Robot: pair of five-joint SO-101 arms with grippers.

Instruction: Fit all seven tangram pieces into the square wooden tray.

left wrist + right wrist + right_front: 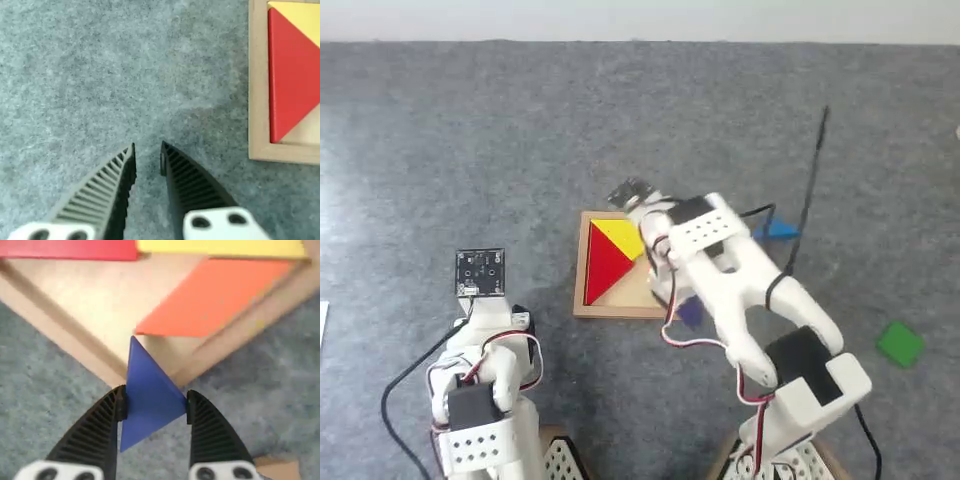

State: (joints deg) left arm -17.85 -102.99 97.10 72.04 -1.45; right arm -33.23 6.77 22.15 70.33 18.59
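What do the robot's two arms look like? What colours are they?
Both the left arm and the right arm are chunky white plastic with black motor blocks and rows of little round holes. Thin black, red and white cables loop along them. The jaws are black, pointed and ribbed, on white bases.

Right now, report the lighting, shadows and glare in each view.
High view: soft light, with a bright sheen on the carpet at the left edge; the purple piece beside the tray looks dim beneath the right arm. Left wrist view: carpet softly shadowed, no glare, around the left gripper. Right wrist view: tray floor bright; the blue triangle held by the right gripper shows no glare.
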